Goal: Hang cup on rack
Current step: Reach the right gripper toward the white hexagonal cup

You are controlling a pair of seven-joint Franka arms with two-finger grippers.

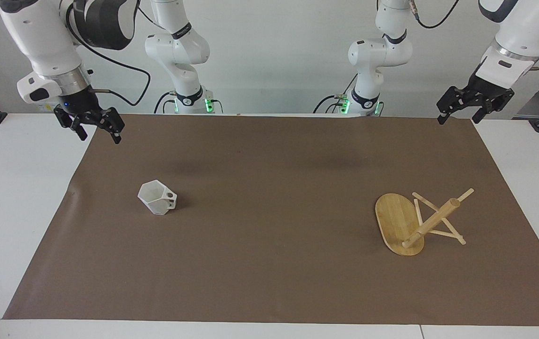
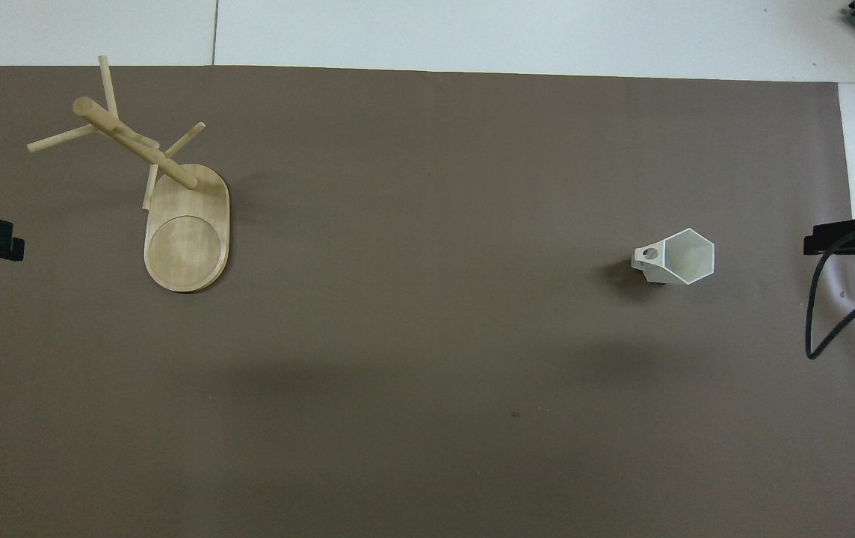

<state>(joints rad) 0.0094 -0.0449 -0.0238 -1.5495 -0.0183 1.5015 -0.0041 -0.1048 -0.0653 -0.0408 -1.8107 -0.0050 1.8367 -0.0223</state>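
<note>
Running this one remotely, so here's what I've got on screen. Using the brown mat [image 1: 269,216] as my landmark, since it covers most of the table.

Biggest thing on it is the rack [image 1: 413,221], sitting upright at the left arm's end of the mat, oval base flat, post standing with its thin pegs crossing near the top. It only looks tipped over because the cameras look down so steeply.

The cup [image 1: 157,197] is at the right arm's end of the mat, well apart from the rack, mouth up, handle pointing along the mat toward the rack.

The right gripper [image 1: 94,126] hangs over that end of the mat, about level with the cup, fingers spread apart, nothing in them. The left gripper [image 1: 458,109] waits over the mat's end on its own side, fingers also apart, empty.

What the next move turns on, I reckon: the right gripper is much the closer one, and the cup lies out toward the mat's middle from it and about as far from the robots. So I'd have to come inward and down. The handle faces away from that arm, so I'd probably grab the body or rim.
</note>
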